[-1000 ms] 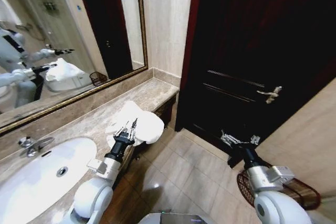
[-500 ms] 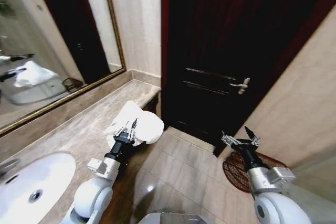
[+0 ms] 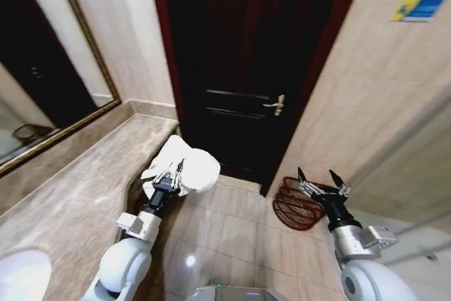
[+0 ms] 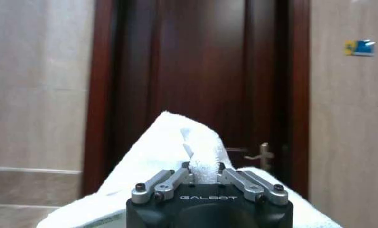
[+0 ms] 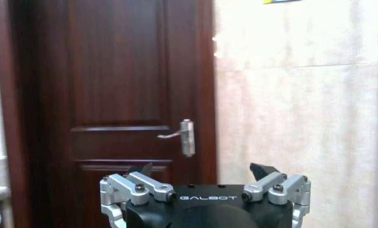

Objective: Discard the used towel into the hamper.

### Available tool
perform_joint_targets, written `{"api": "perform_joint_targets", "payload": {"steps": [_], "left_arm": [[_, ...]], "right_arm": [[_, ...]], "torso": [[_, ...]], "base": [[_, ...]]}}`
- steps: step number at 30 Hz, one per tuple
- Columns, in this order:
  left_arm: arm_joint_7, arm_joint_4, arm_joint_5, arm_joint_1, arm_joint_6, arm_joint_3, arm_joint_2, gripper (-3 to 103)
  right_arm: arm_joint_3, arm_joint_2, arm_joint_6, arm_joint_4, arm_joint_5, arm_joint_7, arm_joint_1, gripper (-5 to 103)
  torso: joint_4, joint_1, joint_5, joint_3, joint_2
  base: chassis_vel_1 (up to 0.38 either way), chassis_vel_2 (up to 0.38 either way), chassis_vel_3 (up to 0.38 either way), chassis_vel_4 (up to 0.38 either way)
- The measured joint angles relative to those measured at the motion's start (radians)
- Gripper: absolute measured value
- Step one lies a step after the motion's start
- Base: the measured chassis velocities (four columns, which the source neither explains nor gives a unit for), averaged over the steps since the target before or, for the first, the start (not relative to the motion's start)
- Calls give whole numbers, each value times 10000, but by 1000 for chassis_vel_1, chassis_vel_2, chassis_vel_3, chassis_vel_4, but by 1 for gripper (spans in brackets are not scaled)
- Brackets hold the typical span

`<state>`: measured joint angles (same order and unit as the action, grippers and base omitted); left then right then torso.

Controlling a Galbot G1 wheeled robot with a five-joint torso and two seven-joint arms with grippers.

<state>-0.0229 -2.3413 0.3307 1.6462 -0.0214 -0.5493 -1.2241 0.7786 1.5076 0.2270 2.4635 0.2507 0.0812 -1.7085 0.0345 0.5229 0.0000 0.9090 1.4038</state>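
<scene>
Head view: left gripper (image 3: 173, 168) is clamped on a white towel (image 3: 194, 168), holding it up off the marble counter (image 3: 77, 188), out past the counter's end over the floor tiles. Bulk of the cloth bunches above and to the robot's right of the fingers, so it's pinched at a fold rather than draped; I'd guess that keeps it from dragging on the counter edge during transit. Hamper (image 3: 294, 204) sits on the floor against the tiled wall, just right of the dark door (image 3: 243, 68), and it stands upright, with its open mouth facing up. Right gripper (image 3: 320, 182) hovers just in front of it with fingers spread wide, carrying nothing; looks parked, not working. Towel and hamper are well apart, so the drop isn't done yet. Left wrist view: the left gripper's fingers (image 4: 176, 178) are pressed in on a ridge of towel (image 4: 183, 147) standing up between them, cloth spilling down both sides of the wrist; door and handle straight ahead. Grip looks central and secure. Right wrist view: the right gripper (image 5: 205, 175) is empty, jaws wide apart, pointing at the door handle (image 5: 184, 137) and the tiled wall (image 5: 297, 109).
</scene>
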Motion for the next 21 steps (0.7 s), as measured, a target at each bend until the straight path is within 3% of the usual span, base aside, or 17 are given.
{"api": "perform_joint_targets", "payload": {"steps": [21], "left_arm": [[-118, 147, 251, -74, -268, 12, -61, 12]], "right_arm": [[-177, 292, -169, 59, -380, 49, -208, 100]], "torso": [[-1, -2, 0, 0, 0]], "base": [[-123, -129, -126, -127]]}}
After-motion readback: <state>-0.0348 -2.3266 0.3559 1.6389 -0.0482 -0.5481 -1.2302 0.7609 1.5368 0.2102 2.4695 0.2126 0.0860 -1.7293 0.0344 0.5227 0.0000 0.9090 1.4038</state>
